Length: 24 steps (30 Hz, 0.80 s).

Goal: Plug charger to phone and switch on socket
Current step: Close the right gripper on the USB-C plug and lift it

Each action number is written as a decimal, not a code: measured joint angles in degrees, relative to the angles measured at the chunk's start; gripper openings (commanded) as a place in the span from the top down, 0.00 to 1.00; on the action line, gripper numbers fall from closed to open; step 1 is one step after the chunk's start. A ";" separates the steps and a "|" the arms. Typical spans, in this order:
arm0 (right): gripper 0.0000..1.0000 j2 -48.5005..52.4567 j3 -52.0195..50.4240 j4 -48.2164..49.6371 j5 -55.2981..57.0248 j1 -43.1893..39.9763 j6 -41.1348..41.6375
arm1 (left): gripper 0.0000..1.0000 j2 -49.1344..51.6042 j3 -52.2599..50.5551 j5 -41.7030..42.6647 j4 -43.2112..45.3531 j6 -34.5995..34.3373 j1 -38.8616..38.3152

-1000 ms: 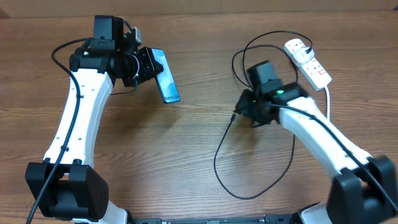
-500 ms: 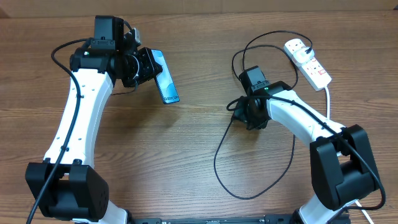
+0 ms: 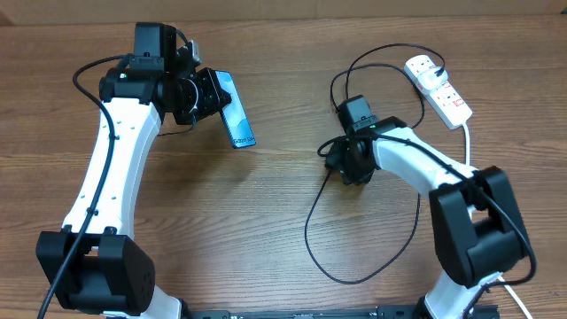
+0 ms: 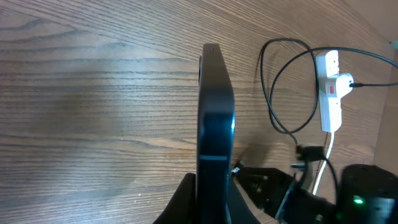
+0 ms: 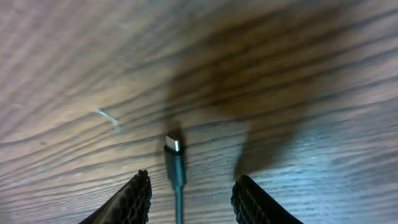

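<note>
The right hand (image 5: 193, 202) has shifted over the charger (image 5: 176, 168) tip, half-open fingers (image 5: 134, 199) narrowing astride it; pickup looks near. The left hand (image 3: 205, 96) stays clamped on the phone (image 3: 239, 120).

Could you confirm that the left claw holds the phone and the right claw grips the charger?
Not quite: the right wrist view shows the right claw open astride the charger, not gripping it; the left claw holds the phone.

1. The left arm (image 3: 111, 168) and the right arm (image 3: 425, 173) are white tubes with fat black joints.
2. Thin black wires run along both arms.
3. A small green light (image 3: 124, 75) glows on the right arm.
4. The right hand (image 5: 194, 186) has black, bumpy fingers (image 5: 134, 199).
</note>
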 measured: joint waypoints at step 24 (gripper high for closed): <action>0.83 1.36 0.09 1.88 0.85 1.75 5.64 | 0.96 0.00 0.00 0.00 -0.63 0.00 0.00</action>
